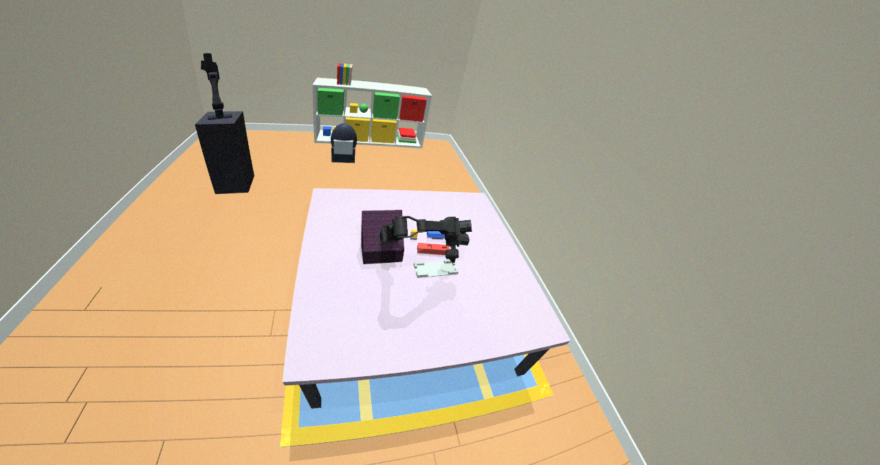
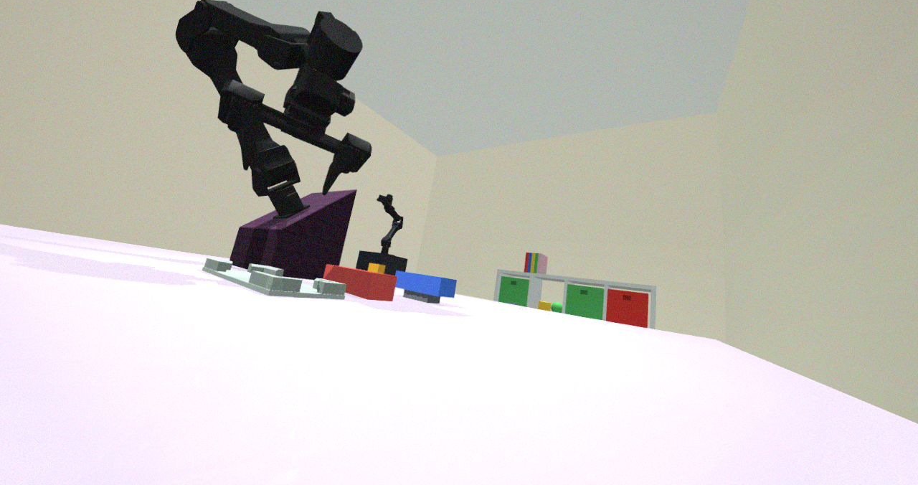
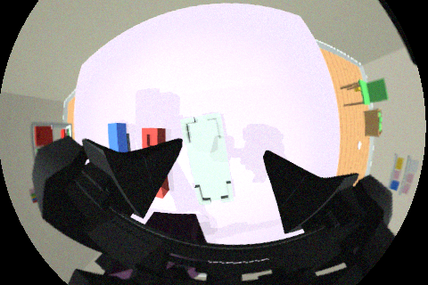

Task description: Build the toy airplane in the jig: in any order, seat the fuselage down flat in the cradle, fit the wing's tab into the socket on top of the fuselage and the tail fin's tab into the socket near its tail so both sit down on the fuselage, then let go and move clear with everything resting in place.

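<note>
Black two-fingered pincer (image 1: 452, 258) (image 2: 285, 177) (image 3: 224, 149) wide open, nothing between the fingers, above the pale grey-green flat jig (image 1: 435, 269) (image 2: 269, 283) (image 3: 208, 160). Red oblong fuselage block (image 1: 433, 248) (image 2: 361, 282) (image 3: 153, 137) lies beside the jig, not in it, with the blue bar-shaped wing (image 1: 435, 234) (image 2: 424, 283) (image 3: 118, 137) beyond and the small yellow fin piece (image 1: 415, 235) (image 2: 376, 267) nearer the dark purple block-shaped base (image 1: 382, 254) (image 2: 320, 234) (image 3: 176, 227). Fuselage looks stiff, light, perhaps smooth; best pinched across its long sides near the middle, sockets left uncovered.

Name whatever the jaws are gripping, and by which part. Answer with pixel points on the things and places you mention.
Nothing is held: the jaws stand wide open above the table, and the red fuselage (image 1: 433, 248) (image 2: 361, 283) (image 3: 152, 137) lies on the tabletop beside the jig (image 1: 435, 269) (image 2: 259, 282) (image 3: 208, 160).
</note>
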You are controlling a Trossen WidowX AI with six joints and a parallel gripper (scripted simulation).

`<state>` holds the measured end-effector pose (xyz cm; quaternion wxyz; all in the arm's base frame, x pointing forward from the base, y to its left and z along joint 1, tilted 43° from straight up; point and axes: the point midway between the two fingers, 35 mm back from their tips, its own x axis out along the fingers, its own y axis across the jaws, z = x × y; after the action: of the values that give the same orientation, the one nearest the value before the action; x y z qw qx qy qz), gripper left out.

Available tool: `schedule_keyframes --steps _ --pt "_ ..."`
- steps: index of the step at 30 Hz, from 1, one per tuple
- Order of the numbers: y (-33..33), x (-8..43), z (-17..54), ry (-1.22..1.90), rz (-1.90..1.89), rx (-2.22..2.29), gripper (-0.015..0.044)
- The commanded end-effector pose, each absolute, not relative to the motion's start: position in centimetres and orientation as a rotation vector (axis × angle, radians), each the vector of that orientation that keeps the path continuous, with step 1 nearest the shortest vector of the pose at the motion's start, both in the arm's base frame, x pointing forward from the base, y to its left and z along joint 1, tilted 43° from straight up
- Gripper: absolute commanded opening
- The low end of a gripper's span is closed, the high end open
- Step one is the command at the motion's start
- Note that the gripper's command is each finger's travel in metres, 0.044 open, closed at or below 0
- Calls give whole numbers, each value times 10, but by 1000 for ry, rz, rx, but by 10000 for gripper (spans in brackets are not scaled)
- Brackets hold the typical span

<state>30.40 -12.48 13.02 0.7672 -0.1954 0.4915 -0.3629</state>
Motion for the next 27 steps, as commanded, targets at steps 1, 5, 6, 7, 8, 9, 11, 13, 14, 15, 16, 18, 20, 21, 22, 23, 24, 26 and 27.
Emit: schedule_keyframes --steps 1,5,6,7,8,9,11,13,14,15,16,18,20,21,22,23,24,26,27 --pt "-83 310 85 1185 -729 -382 440" --pt "-39 301 41 1318 -727 -360 440" --pt "-29 296 31 1349 -736 -361 440" --pt "-19 291 22 1379 -749 -364 440" --pt "-11 286 15 1402 -762 -369 440" --pt "-7 283 11 1414 -771 -373 440" --pt "-6 282 9 1419 -775 -375 440" --pt "-6 282 9 1419 -775 -375 440" --pt "-8 282 7 1419 -774 -375 440" --pt "-14 283 0 1419 -774 -374 440" --pt "-24 283 -11 1418 -774 -375 440" --pt "-40 281 -28 1418 -776 -376 440" --pt "-42 280 -30 1418 -776 -376 440" --pt "-42 280 -30 1418 -776 -376 440" --pt "-42 280 -30 1418 -776 -376 440" --pt "-43 280 -30 1418 -776 -376 440" --pt "-45 280 -33 1418 -776 -376 440" --pt "-51 280 -40 1418 -777 -377 440" --pt "-52 280 -41 1418 -777 -377 440"
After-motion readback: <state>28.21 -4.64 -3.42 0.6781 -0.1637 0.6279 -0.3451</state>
